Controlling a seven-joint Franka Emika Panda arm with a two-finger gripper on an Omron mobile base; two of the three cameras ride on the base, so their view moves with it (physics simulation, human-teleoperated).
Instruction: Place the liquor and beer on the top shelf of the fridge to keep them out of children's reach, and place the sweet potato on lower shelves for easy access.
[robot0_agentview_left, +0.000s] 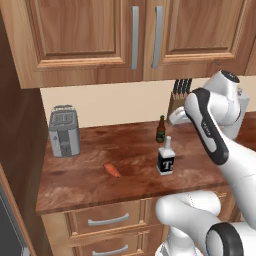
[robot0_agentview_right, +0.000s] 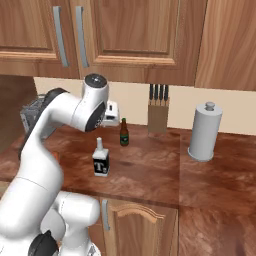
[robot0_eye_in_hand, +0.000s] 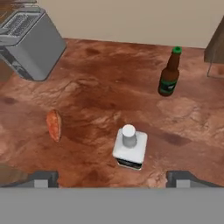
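The liquor (robot0_agentview_left: 166, 161) (robot0_agentview_right: 100, 161) stands upright on the wooden counter (robot0_agentview_left: 90, 150). In the hand view the liquor (robot0_eye_in_hand: 129, 148) sits just above and between my fingertips. My gripper (robot0_eye_in_hand: 113, 180) hovers over it, open and holding nothing, well clear of its cap. The beer (robot0_agentview_left: 160, 131) (robot0_agentview_right: 124, 133) (robot0_eye_in_hand: 169, 74) stands upright behind the liquor, nearer the wall. The sweet potato (robot0_agentview_left: 112, 170) (robot0_eye_in_hand: 54, 124) lies flat on the counter to the liquor's left. The fridge's shelves are out of view.
A grey toaster (robot0_agentview_left: 64, 131) (robot0_eye_in_hand: 28, 41) stands at the counter's back left. A knife block (robot0_agentview_left: 177, 97) (robot0_agentview_right: 158, 112) sits against the wall behind the beer. A paper towel roll (robot0_agentview_right: 205, 132) stands to the right. Wall cabinets (robot0_agentview_left: 135, 35) hang above.
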